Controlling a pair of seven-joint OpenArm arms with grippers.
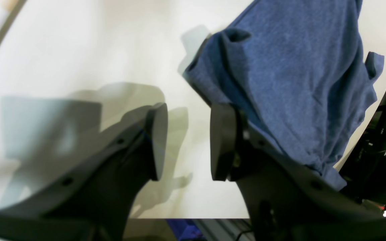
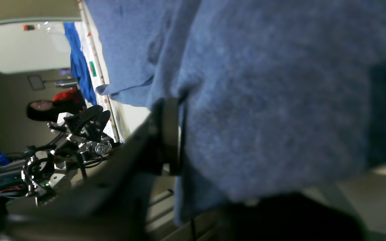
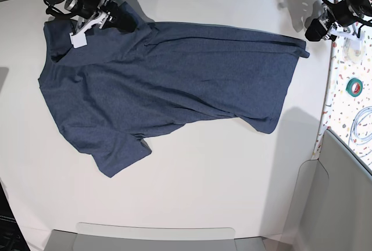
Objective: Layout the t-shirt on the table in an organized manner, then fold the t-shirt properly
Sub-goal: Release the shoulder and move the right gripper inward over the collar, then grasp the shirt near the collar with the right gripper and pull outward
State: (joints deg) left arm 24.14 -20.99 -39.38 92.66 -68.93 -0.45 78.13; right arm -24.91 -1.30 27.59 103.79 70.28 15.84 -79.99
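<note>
The dark blue t-shirt (image 3: 174, 76) lies spread, plain side up, across the white table (image 3: 221, 175), with wrinkles and one sleeve toward the front left. At the shirt's upper left edge my right gripper (image 3: 125, 23) is shut on the cloth. In the right wrist view the t-shirt (image 2: 263, 100) bunches at one finger pad (image 2: 171, 134) and hides the other finger. My left gripper (image 3: 311, 33) hovers high beside the shirt's far right corner. Its jaws (image 1: 188, 140) stand open with only the table (image 1: 79, 50) between them, and the t-shirt (image 1: 297, 73) lies well below the fingers.
A speckled strip runs along the right edge with a green tape roll (image 3: 354, 85) and a white roll (image 3: 350, 50). A grey panel (image 3: 314, 204) stands at the front right and a flat grey tray (image 3: 157, 239) at the front edge. Robot gear (image 2: 79, 134) sits beyond the table.
</note>
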